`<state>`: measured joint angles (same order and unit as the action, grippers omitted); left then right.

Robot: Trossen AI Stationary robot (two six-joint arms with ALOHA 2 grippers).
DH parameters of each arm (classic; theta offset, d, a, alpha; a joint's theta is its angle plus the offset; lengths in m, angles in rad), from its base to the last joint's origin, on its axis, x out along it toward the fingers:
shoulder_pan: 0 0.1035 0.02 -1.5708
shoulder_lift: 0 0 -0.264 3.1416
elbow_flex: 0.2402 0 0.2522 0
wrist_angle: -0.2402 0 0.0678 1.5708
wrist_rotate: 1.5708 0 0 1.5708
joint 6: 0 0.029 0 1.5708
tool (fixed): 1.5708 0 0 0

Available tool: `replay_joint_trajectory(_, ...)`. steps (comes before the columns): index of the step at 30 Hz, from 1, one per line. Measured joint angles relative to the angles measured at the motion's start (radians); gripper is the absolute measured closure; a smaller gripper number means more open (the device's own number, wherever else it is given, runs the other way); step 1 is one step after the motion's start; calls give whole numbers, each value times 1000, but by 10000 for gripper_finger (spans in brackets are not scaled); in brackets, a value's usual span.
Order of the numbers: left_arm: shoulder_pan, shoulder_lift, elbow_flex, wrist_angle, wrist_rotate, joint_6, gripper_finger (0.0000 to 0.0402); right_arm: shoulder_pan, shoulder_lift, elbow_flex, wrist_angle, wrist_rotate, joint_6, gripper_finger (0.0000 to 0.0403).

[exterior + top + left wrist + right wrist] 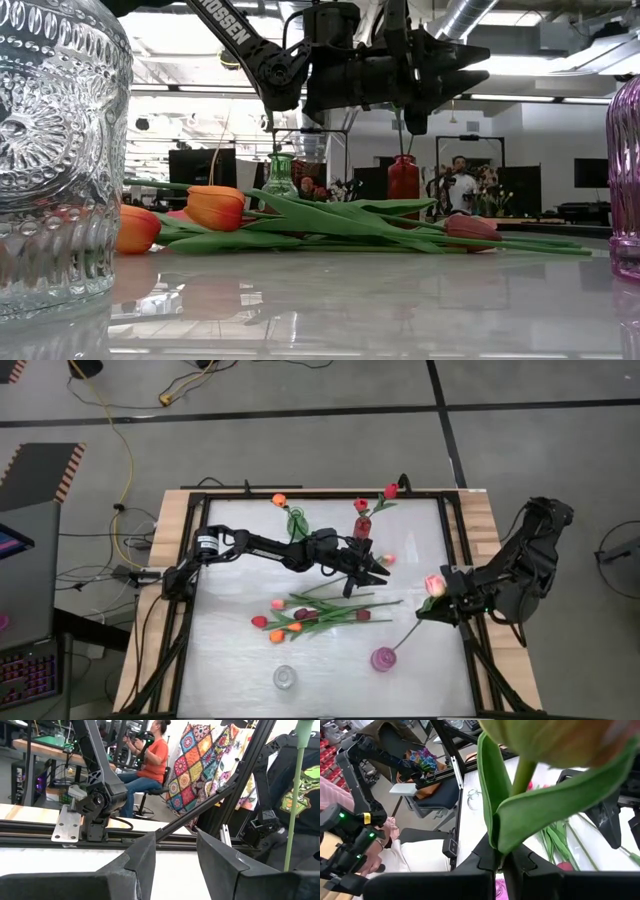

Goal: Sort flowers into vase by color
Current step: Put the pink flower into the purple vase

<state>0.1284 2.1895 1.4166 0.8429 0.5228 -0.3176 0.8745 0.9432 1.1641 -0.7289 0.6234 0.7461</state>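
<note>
The left arm reaches across the bench (230, 660) from nine o'clock, its long dark links stretched toward the centre. The left tool (375, 570) hangs well above the surface, near the red vase (362, 526), fingers (142, 857) spread with a clear gap and nothing between them.

Over at three o'clock the right arm is folded back by the bench edge. The right tool (432, 603) is clamped on a pink tulip (434, 585); the wrist view shows its fingers pinched tight on the green stem (520, 775) and a broad leaf, the flower head looming close to that camera. The stem trails from the tool toward five o'clock, ending close to the pink vase (384, 658).

The loose flowers (310, 612) lie in a heap just past the centre, toward six o'clock: orange, red and maroon heads pointing to nine o'clock, long green stems fanned toward three. From the low view an orange head (215, 207) rests on the leaves, a second orange one beside it, and a reddish head lies farther along the stems.

At twelve o'clock the green vase (297, 520) holds an orange tulip (279, 500), and the red vase holds two red tulips (390, 491). A clear glass vase (285, 677) stands at six o'clock.
</note>
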Motion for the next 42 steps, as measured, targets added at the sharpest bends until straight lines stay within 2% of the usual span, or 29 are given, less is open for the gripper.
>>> replay_joint_trajectory(15, -1, 0, 0, 0, 0, 0, 272, 0, 23, -8, -22, -24, 14, 362)
replay_joint_trajectory(33, -1, 0, 0, 0, -12, 0, 272, 0, 91, -8, -22, -45, 16, 340)
replay_joint_trajectory(37, -1, 0, 0, 0, -12, 0, 272, 0, 91, -8, -22, -51, 16, 322)
replay_joint_trajectory(42, -1, 0, 0, -10, -11, 1, 272, 0, 91, -8, -22, -52, 16, 279)
